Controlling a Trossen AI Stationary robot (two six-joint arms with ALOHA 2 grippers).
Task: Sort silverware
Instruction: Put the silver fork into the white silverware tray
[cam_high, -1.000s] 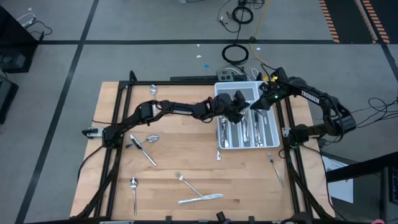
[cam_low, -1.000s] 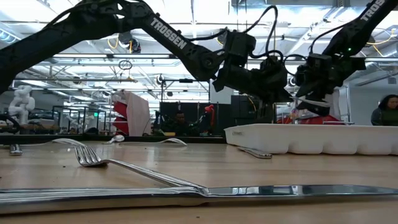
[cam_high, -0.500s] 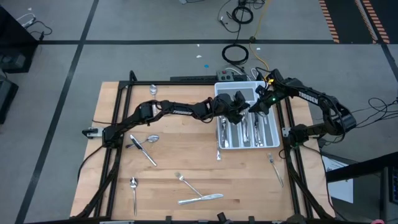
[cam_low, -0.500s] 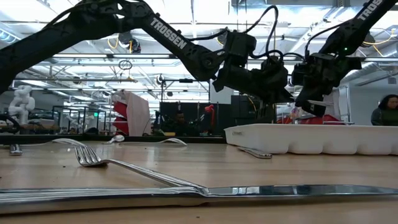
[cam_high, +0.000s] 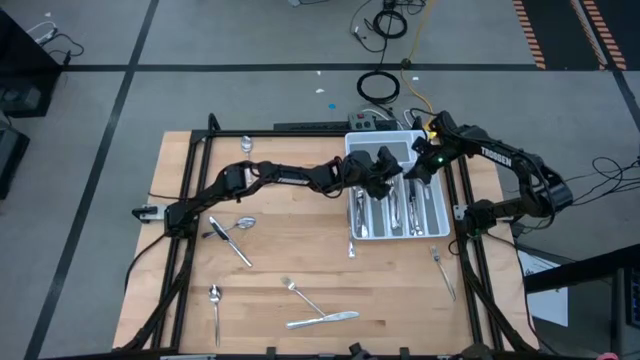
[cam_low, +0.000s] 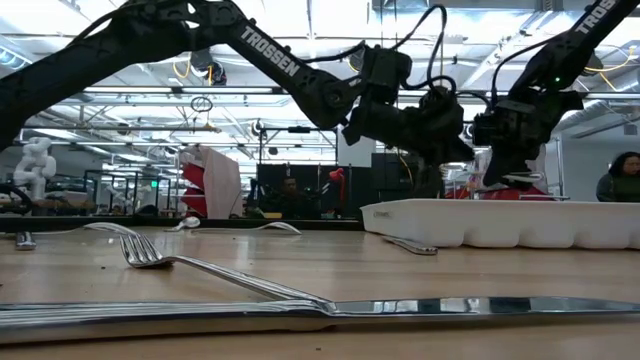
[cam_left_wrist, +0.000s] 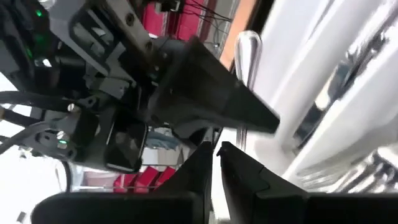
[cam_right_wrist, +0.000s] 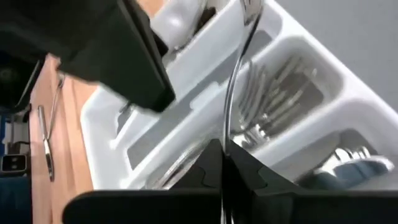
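The white tray (cam_high: 351, 205) stands at the table's far right, with silverware lying in its compartments (cam_right_wrist: 280, 99). Both grippers meet above its far end. My right gripper (cam_right_wrist: 222, 152), reaching in from the right (cam_high: 413, 172), is shut on one slim piece of silverware (cam_right_wrist: 234, 74). My left gripper (cam_left_wrist: 216, 152), reaching across from the left (cam_high: 384, 176), faces it with a narrow gap between its fingers. The piece's shaft (cam_left_wrist: 247, 56) runs just beside those fingers, not between them. More silverware lies loose on the wooden table. My right gripper pinches the piece's thin shaft (cam_right_wrist: 226, 132) between its two fingers. The fingers slant down from the table's right side. The piece runs on ahead of the fingers, lifted clear over the tray's compartments.
Loose pieces lie on the table: a spoon (cam_high: 243, 222), a knife (cam_high: 236, 246), a spoon (cam_high: 215, 298), a knife (cam_high: 323, 320) and a fork (cam_high: 442, 265). A grey box (cam_high: 362, 122) and cables sit behind the tray. A person (cam_low: 622, 180) shows beyond the table.
My right gripper has turned at the wrist above the tray's far end, and its fingers have shut on the slim piece.
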